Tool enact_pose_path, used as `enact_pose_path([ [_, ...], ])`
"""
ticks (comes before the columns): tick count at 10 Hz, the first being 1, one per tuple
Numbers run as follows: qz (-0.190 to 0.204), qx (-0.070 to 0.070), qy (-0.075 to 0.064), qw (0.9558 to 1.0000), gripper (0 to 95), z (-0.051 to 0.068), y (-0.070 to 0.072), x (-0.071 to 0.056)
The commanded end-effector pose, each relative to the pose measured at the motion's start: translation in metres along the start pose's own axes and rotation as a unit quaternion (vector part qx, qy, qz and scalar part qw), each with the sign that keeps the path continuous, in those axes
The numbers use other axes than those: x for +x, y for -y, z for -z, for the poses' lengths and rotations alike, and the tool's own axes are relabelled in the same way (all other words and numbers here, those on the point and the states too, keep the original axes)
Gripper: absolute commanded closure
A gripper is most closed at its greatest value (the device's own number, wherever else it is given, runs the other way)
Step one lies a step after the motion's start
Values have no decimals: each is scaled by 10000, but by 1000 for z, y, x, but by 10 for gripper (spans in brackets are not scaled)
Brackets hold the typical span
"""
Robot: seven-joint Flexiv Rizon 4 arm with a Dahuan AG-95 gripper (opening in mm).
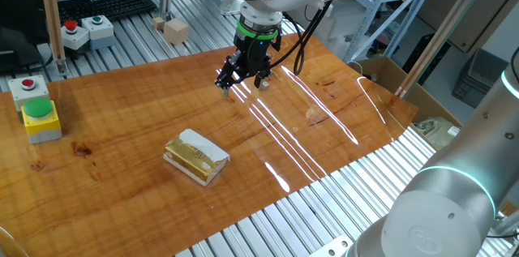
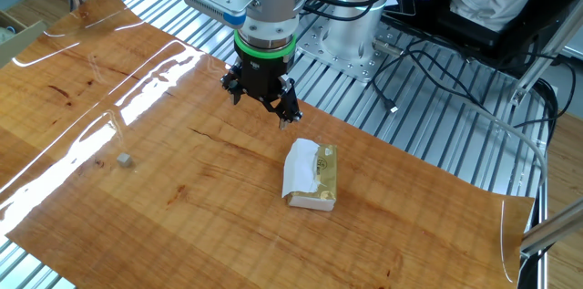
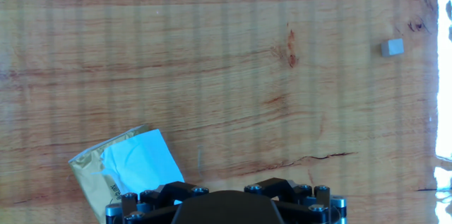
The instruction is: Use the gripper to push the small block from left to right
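The claw (image 2: 262,98) hung over the wooden counter (image 2: 182,189), nothing in its grip; the fingers were wide apart. The small block (image 2: 125,158) sat alone on the wood, well apart from the claw. A yellow-and-white wrapped slab (image 2: 312,176) lay near the claw.

You are working in a robotics lab. The wooden tabletop (image 1: 146,119) rests on an aluminium-profile bench (image 1: 268,224). Behind the tabletop stand push-button control boxes (image 1: 85,32) and a keyboard (image 1: 109,6); beside its left edge sits a yellow box (image 1: 28,88) with a green button. Loose cables (image 2: 437,61) run behind it.
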State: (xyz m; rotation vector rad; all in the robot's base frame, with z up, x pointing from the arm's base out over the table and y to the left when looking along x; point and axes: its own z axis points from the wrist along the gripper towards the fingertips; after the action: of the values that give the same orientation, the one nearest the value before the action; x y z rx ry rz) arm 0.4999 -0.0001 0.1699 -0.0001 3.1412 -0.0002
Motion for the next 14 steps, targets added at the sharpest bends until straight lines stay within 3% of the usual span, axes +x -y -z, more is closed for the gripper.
enact_pose_path([
  [1,0,-1,-2,10000,0,0,0,0],
  [2,-144,43,-412,9990,950,0,0,0],
  [11,-126,53,-423,9990,950,-3,-2,1],
  [14,-87,88,-433,9990,950,-13,4,-3],
])
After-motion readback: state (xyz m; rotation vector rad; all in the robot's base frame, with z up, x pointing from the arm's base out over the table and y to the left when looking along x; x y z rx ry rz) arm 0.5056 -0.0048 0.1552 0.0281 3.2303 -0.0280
